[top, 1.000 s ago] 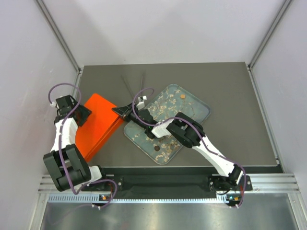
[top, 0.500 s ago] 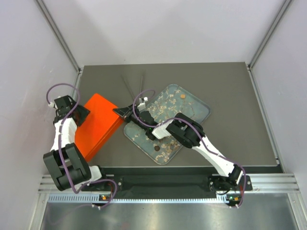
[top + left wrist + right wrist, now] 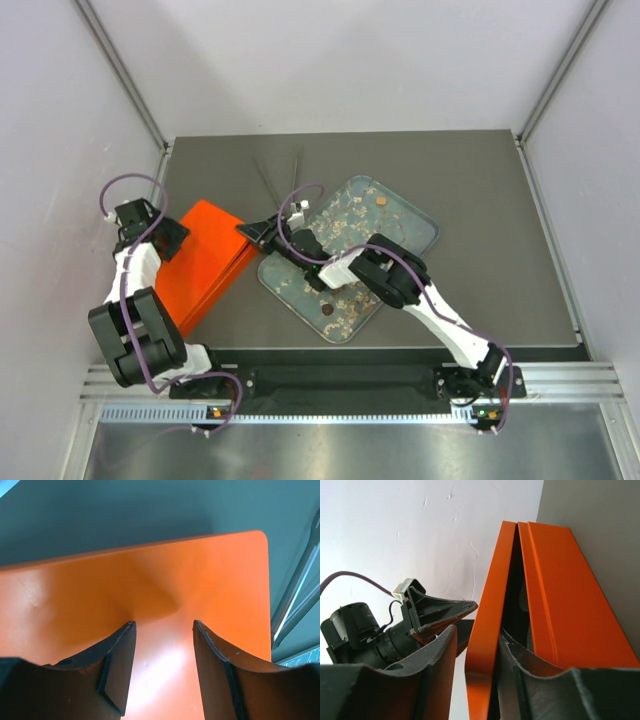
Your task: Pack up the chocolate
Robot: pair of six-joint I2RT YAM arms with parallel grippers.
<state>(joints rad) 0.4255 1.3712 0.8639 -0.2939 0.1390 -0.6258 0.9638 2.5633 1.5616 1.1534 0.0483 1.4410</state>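
Where the orange box (image 3: 205, 262) lies at the left of the desk (image 3: 480, 200), the right claw (image 3: 479, 630) is opening around the rim of its lid (image 3: 487, 580), one finger on each face. In the right wrist view the lid stands slightly apart from the lower half, with a dark wedge of gap between them. From above, this claw sits at the box's right-hand edge and its arm stretches across the near left part of the clear tray (image 3: 432, 232).

The left claw (image 3: 162, 625) is released. Its fingers are spread over the lid's flat top with nothing between them, though I cannot tell whether the tips touch the orange surface. From above it sits at the box's far left corner.

Of the chocolate (image 3: 379, 200), a caramel-brown round sits in the tray near its far rim. A dark piece (image 3: 327, 309) lies in the tray toward its near corner, just beside the right arm. Both lie among pale flakes (image 3: 345, 225) strewn over the tray.

Thin dark tongs (image 3: 268, 185) lie on the desk just beyond the right claw, between the box's far corner and the tray's far left edge. They also show at the right edge of the left wrist view.
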